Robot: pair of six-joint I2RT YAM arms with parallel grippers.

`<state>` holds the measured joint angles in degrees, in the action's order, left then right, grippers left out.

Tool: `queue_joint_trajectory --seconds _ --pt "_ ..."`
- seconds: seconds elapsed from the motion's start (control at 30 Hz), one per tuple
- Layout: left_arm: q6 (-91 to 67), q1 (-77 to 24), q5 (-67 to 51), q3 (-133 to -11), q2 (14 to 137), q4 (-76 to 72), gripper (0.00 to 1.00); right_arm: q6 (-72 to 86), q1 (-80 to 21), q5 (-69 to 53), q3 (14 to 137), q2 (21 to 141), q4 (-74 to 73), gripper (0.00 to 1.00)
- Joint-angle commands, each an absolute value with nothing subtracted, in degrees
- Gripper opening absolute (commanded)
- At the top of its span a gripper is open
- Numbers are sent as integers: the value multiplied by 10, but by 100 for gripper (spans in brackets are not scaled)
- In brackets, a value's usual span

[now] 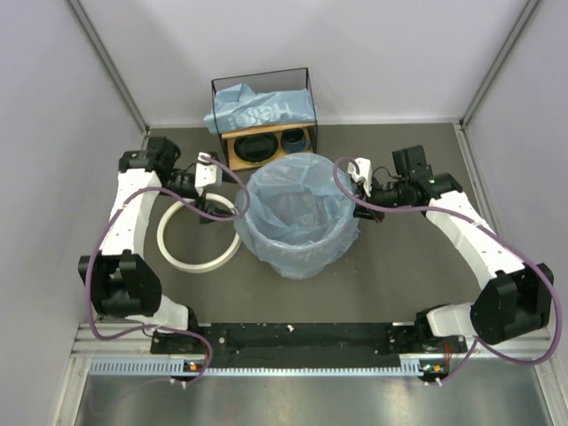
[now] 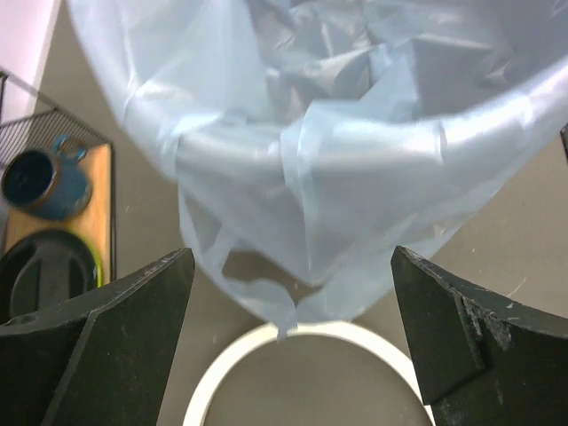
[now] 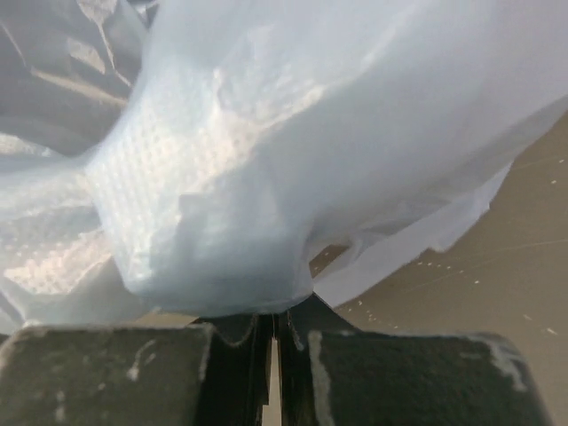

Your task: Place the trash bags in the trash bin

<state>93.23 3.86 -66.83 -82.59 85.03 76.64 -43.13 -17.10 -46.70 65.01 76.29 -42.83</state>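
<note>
The left arm (image 1: 131,206) and right arm (image 1: 461,231) are white with black joints. Purple cables (image 1: 106,235) run along each. The fingers (image 2: 115,346) are black and scuffed.

Overhead looks down; both wrist cameras closely face the bag (image 1: 297,226) (image 2: 337,204) (image 3: 266,177)

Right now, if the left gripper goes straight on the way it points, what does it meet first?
Probably the bag draped over the bin, dead ahead of the open left gripper; depth unclear.
</note>
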Motion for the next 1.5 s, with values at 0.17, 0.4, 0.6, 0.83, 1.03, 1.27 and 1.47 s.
queue_joint_trajectory --seconds 0.17,0.4,0.6,0.83,1.03,1.27,1.47 --pt "906 -44 -717 -816 889 804 99 -418 -170 -502 713 762 -426 0" --pt "914 -47 -701 -784 887 776 9 -419 -173 -492 696 759 -431 0" --pt "925 -45 -670 -746 892 771 0 -429 -173 -483 673 762 -430 0" --pt "885 -42 -614 -675 899 657 0 -440 -151 -489 632 806 -428 0" --pt "884 -42 -589 -650 907 630 0 -441 -131 -511 614 855 -418 0" --pt "876 -39 -563 -609 885 592 0 -421 -131 -529 592 879 -386 0" --pt "883 -4 -598 -629 840 653 45 -424 -101 -532 581 816 -388 38"
